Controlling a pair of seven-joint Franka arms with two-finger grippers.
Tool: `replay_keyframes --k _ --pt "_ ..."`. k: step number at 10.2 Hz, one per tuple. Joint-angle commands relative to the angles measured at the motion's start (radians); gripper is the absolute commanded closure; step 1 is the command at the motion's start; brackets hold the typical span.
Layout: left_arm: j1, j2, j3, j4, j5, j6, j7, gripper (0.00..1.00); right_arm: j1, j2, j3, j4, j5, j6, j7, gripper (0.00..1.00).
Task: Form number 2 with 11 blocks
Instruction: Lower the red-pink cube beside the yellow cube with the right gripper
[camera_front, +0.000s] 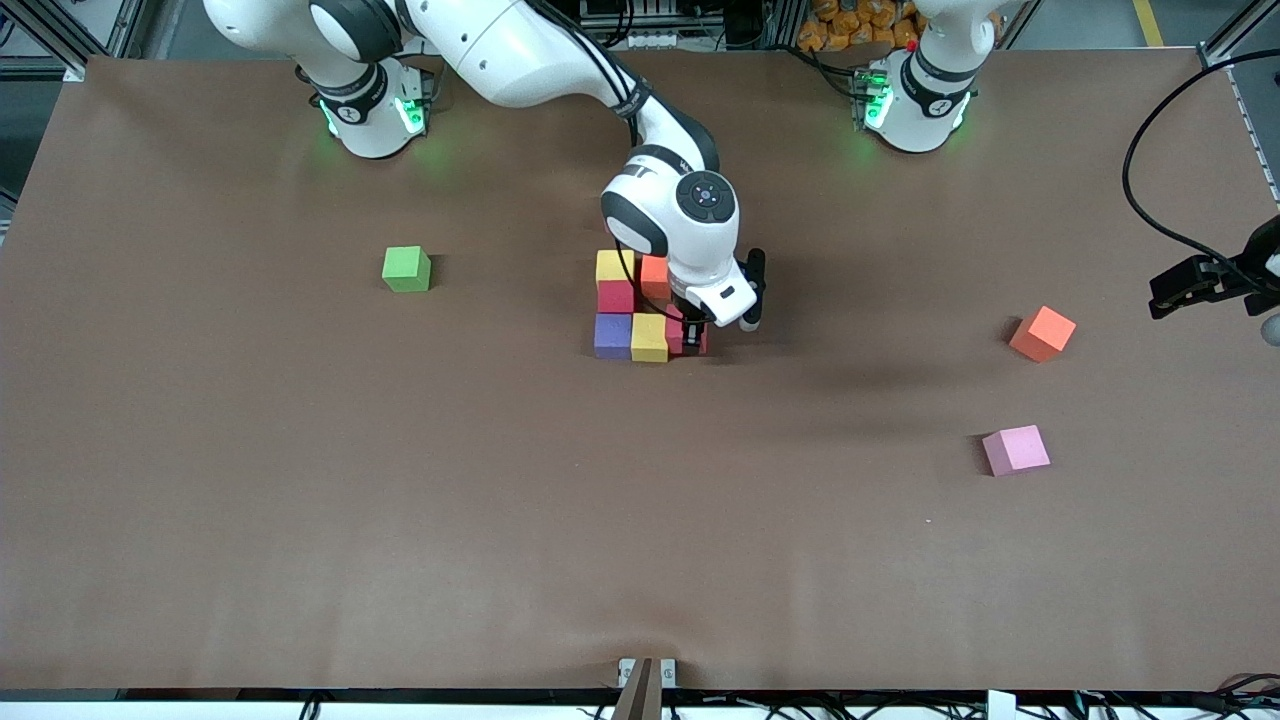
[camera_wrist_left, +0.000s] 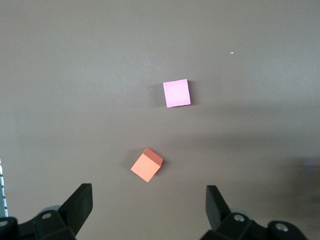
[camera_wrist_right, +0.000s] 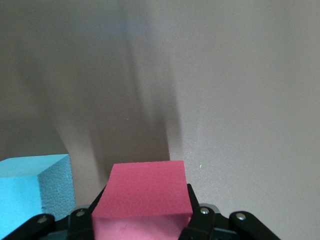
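The right gripper (camera_front: 693, 335) is clamped on a red block (camera_wrist_right: 142, 197) at the cluster's edge, beside a light blue block (camera_wrist_right: 32, 192). The left gripper (camera_wrist_left: 150, 207) hangs with fingers spread above an orange block (camera_wrist_left: 146, 165) and a pink block (camera_wrist_left: 176, 93).

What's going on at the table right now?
The right claw is shut on a red block, down at the cluster of blocks mid-table, beside a light blue block. The left claw waits open above a loose orange block and pink block. A green cube sits apart.
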Motion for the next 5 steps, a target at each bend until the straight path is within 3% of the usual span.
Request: replay_keyframes --k 1,5 --pt "0.012 -0.024 -0.002 -0.02 -0.028 -0.008 0.031 0.0 0.008 0.034 -0.008 0.043 0.012 -0.014 -0.009 0.52" --pt "0.012 -0.024 0.0 -0.02 -0.028 -0.008 0.031 0.0 0.018 0.059 -0.009 0.057 0.011 -0.008 -0.014 0.52"
